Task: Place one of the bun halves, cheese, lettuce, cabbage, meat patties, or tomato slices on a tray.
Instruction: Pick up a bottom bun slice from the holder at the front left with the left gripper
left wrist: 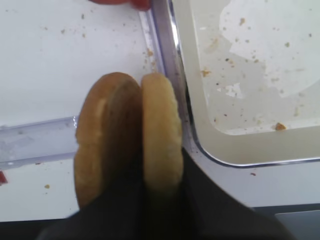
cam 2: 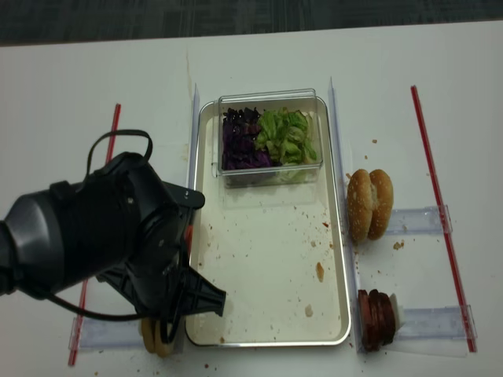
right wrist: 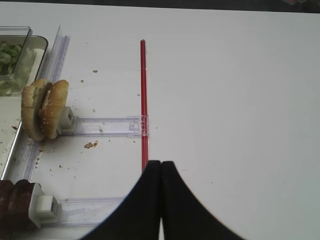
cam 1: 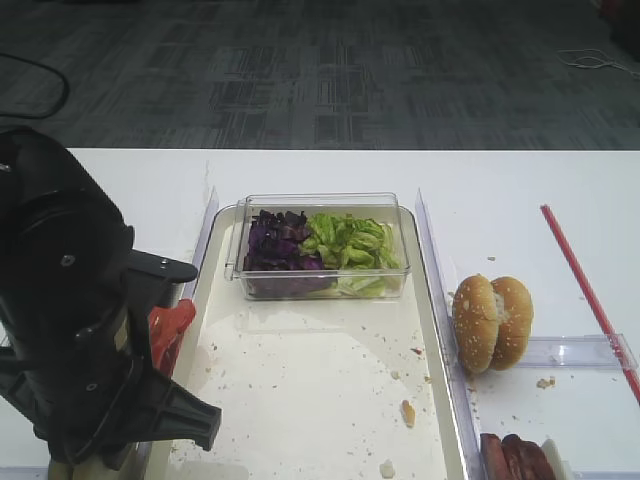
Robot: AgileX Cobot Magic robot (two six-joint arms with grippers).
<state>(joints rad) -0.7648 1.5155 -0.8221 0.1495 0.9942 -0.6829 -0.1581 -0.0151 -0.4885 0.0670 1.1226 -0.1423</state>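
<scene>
Two bun halves stand on edge just left of the tray's (left wrist: pixel 235 150) near corner. My left gripper (left wrist: pixel 161 197) is shut on the pale right bun half (left wrist: pixel 160 125), with one finger between the halves and the other on its outer side. The brown-domed half (left wrist: pixel 105 140) leans against it. In the high views this gripper largely hides these halves. Tomato slices (cam 1: pixel 168 330) lie beside the tray (cam 1: pixel 300 390). Lettuce (cam 1: pixel 350 243) and cabbage (cam 1: pixel 275 245) share a clear box. Meat patties (cam 2: pixel 377 318) stand right of the tray. Cheese is out of view. My right gripper (right wrist: pixel 160 164) is shut and holds nothing.
An upright seeded bun pair (cam 1: pixel 490 322) rests in a clear holder (cam 1: pixel 580 350) right of the tray. Red strips (cam 2: pixel 440 212) run along both table sides. Crumbs dot the tray floor (cam 2: pixel 267 259). The clear box (cam 2: pixel 271 173) stands at the tray's far end.
</scene>
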